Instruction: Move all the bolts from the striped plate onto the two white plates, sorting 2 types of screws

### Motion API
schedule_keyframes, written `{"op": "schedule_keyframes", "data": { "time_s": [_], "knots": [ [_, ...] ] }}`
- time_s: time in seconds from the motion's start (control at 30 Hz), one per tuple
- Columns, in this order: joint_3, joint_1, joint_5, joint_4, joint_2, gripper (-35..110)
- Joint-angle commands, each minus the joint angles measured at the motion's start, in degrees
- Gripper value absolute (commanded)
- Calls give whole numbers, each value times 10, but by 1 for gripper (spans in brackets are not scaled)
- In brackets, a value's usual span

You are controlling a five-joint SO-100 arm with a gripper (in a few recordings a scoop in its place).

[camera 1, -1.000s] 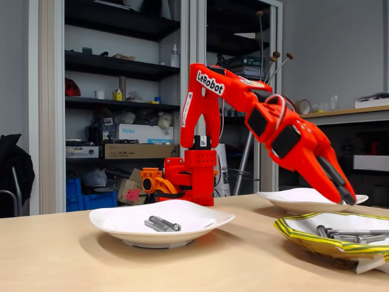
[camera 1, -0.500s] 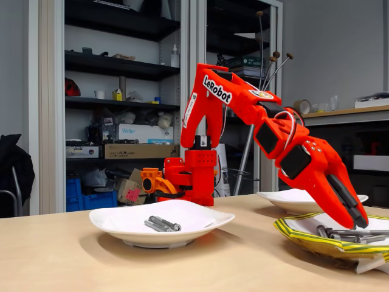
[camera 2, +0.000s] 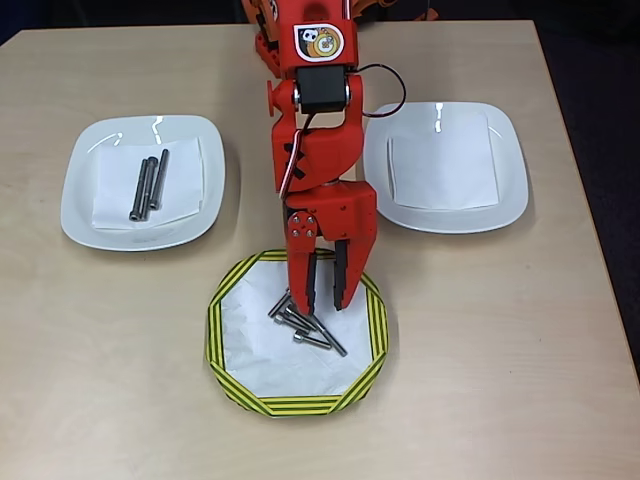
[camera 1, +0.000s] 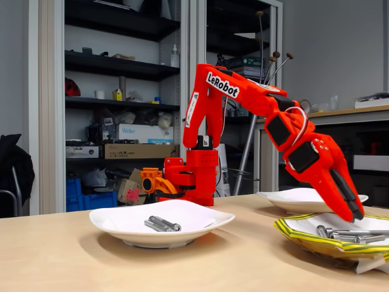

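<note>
The striped plate (camera 2: 216, 340) lies at the near middle of the table, yellow rim with dark stripes, and holds a small cluster of grey bolts (camera 2: 305, 326). My red gripper (camera 2: 320, 298) hangs open just above the plate's far part, fingertips straddling the top of the cluster and gripping nothing. In the fixed view the gripper (camera 1: 352, 214) points steeply down over the striped plate (camera 1: 304, 239) and its bolts (camera 1: 340, 233). The left white plate (camera 2: 80, 212) carries three long bolts (camera 2: 148, 184), also seen side-on as bolts (camera 1: 161, 224). The right white plate (camera 2: 505, 200) holds only a paper sheet.
The arm's base (camera 2: 310, 40) stands at the table's far edge between the two white plates. Shelves and boxes (camera 1: 121, 149) fill the room behind the table. Bare wood lies in front of the striped plate and at both near corners.
The arm has stretched forward and the gripper has dropped from beside the far white plate to just over the striped plate, easing up slightly in the last half second.
</note>
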Motion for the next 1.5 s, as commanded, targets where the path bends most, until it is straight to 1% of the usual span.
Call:
{"op": "schedule_keyframes", "data": {
  "time_s": [0.0, 0.27, 0.47, 0.73, 0.87, 1.07, 1.27, 1.4, 1.47],
  "knots": [
    [14, -12, 14, -15, 35, 10],
    [18, -1, 5, -24, 28, 9],
    [28, 10, 6, -86, -14, 9],
    [6, 16, 14, -132, -76, 9],
    [5, 18, 23, -143, -92, 6],
    [11, 29, 16, -117, -78, 0],
    [12, 35, -5, -80, -40, 0],
    [-7, 54, -25, -11, -1, 0],
    [-24, 68, -54, 17, 16, 0]
  ]
}}
